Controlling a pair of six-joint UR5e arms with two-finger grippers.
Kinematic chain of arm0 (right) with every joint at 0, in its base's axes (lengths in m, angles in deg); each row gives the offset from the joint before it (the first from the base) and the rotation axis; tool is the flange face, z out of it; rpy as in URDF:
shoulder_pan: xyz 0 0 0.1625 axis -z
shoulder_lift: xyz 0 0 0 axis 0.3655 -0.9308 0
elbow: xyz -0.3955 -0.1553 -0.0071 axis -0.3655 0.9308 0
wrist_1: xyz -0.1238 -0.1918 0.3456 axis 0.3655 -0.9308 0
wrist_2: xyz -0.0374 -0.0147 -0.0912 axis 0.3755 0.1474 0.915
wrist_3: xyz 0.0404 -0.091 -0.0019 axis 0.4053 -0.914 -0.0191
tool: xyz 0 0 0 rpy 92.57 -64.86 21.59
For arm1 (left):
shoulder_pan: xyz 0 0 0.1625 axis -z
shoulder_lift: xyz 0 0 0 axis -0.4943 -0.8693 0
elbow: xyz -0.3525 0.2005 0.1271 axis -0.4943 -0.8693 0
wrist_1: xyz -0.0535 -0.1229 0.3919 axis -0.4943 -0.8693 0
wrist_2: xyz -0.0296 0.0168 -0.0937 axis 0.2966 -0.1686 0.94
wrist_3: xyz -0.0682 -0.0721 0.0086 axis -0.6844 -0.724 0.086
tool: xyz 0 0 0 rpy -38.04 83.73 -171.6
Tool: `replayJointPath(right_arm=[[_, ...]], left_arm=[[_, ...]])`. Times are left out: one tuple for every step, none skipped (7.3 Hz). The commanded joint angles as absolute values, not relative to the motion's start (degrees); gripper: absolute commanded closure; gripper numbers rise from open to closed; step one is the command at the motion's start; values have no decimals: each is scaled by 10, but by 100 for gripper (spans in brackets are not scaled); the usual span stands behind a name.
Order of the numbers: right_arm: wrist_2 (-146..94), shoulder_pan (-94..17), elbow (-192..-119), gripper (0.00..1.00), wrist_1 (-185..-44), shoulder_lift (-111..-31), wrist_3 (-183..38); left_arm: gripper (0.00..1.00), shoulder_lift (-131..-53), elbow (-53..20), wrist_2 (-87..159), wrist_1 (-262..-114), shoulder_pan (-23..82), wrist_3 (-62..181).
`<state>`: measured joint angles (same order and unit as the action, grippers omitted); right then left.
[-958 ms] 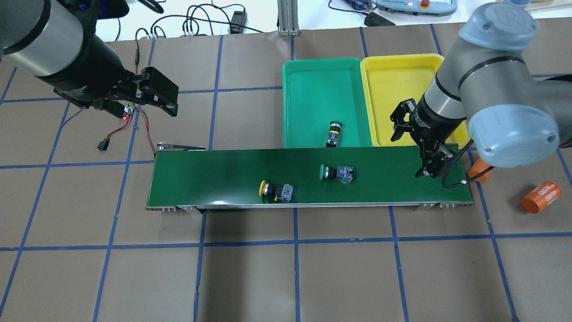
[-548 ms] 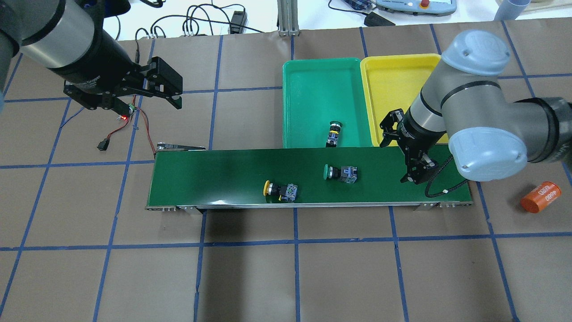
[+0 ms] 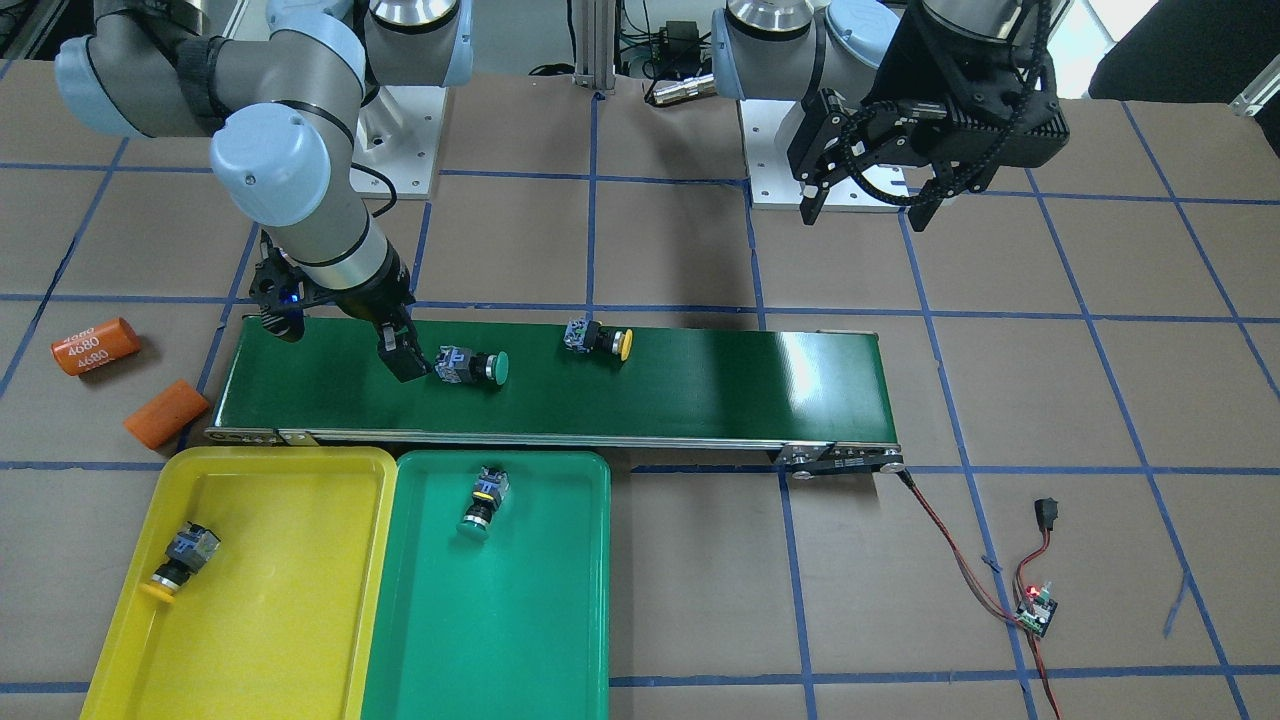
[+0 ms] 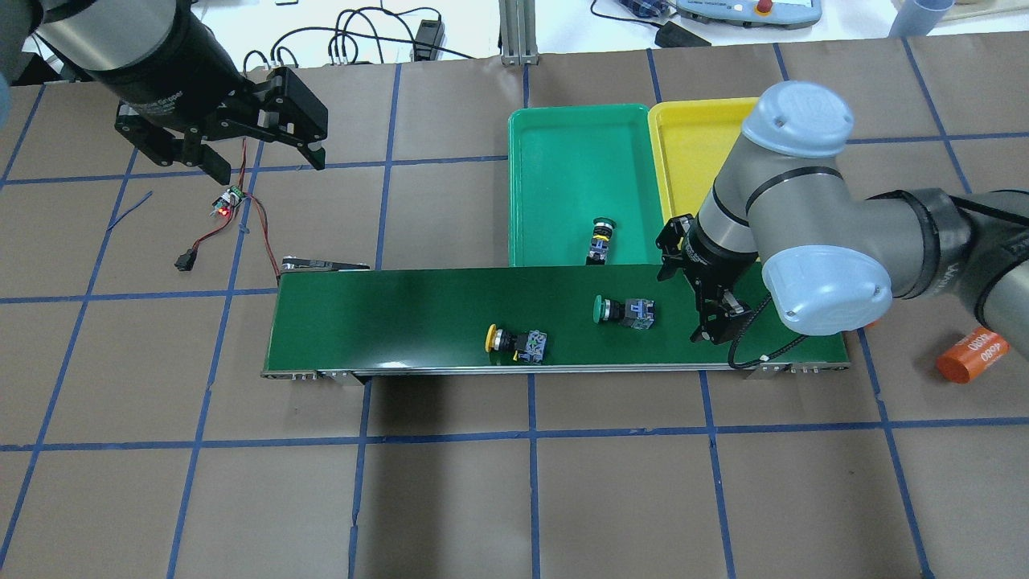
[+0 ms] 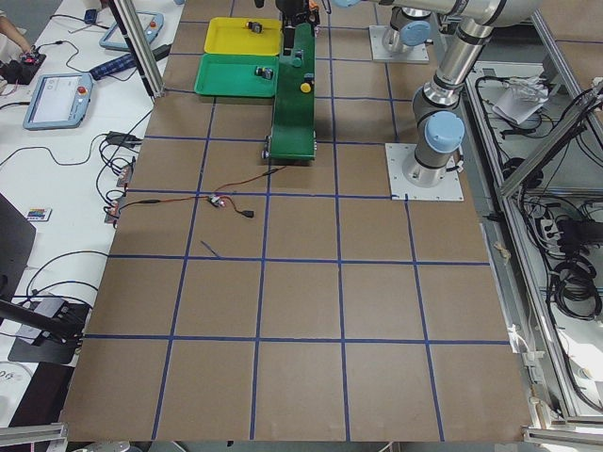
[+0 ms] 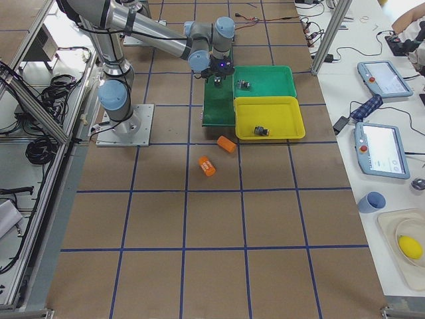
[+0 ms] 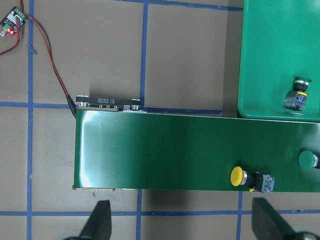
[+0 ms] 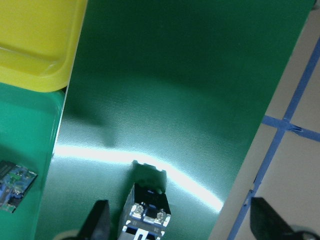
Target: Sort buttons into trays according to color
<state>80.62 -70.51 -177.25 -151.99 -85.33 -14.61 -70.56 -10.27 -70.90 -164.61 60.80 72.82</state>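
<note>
A green-capped button (image 4: 623, 310) and a yellow-capped button (image 4: 514, 342) lie on the dark-green conveyor belt (image 4: 402, 322). Another green button (image 4: 600, 238) lies in the green tray (image 4: 555, 161). A yellow button (image 3: 178, 562) lies in the yellow tray (image 3: 280, 620); my right arm hides it from overhead. My right gripper (image 4: 682, 305) is open, low over the belt, just right of the green button's body. In the right wrist view that button (image 8: 146, 212) sits between the jaws, nearer one finger. My left gripper (image 4: 261, 165) is open and empty, high over the table's far left.
Two orange cylinders (image 3: 95, 345) (image 3: 165, 413) lie off the belt's end near my right arm. A small circuit board (image 4: 227, 203) with red wires lies beyond the belt's other end, under my left gripper. Cables and pendants lie along the far edge.
My right gripper has moved left along the belt toward the green button. Both belt buttons have drifted right. My left gripper has moved toward the table's far edge.
</note>
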Motion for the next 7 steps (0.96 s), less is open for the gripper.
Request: replayJointPath(right_arm=[[809, -706, -1773, 0, -1536, -840, -145], [804, -706, -1772, 0, -1555, -832, -144], [807, -706, -1773, 0, -1558, -822, -143], [806, -706, -1773, 0, -1559, -820, -143], [809, -706, -1773, 0, -1559, -819, -143], [811, -706, -1774, 0, -1558, -814, -143], [814, -706, -1774, 0, -1558, -807, -144]], left_arm=[[0, -712, -97, -758, -1651, 638, 773], [0, -712, -97, -780, -1646, 649, 770], [0, -711, -98, -777, -1644, 649, 769], [0, -708, -99, -776, -1644, 649, 769], [0, -707, -97, -775, -1644, 648, 767], [0, -713, -85, -760, -1648, 643, 741], [0, -719, -80, -757, -1651, 633, 736]])
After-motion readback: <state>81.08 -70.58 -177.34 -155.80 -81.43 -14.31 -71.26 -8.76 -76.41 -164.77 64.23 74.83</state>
